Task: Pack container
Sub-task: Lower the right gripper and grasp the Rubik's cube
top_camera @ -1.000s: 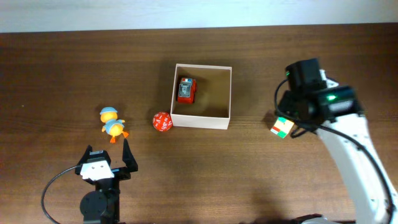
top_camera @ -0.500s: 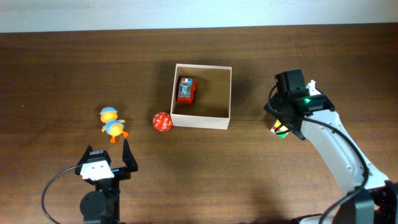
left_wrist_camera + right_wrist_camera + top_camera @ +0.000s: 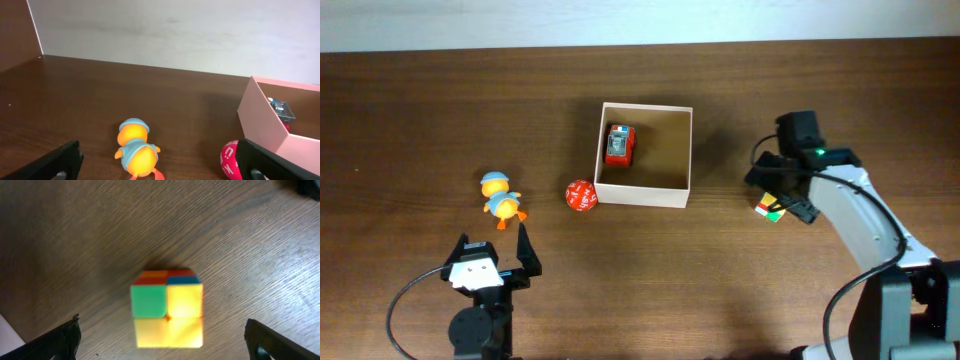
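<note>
Currently, the right tool (image 3: 778,193) is hovering wide open and empty over the colour cube (image 3: 167,309) at frame right, seemingly lining up a grab; the container (image 3: 642,194) is sitting centre-frame on the worktop (image 3: 420,120), the left tool (image 3: 492,244) gaping empty lower left.

Container (image 3: 642,193) mid-frame in overhead view, toys left and right of it on table (image 3: 420,120).
Toy car (image 3: 619,145) in container, against its left wall. Ball (image 3: 580,196) outside, just beside container's lower-left corner. Duck toy (image 3: 501,199) further left, apart from ball. Cube (image 3: 770,208) right of container, apart, under right gripper (image 3: 782,195). Left gripper (image 3: 492,250) lower left, below duck toy.
</note>
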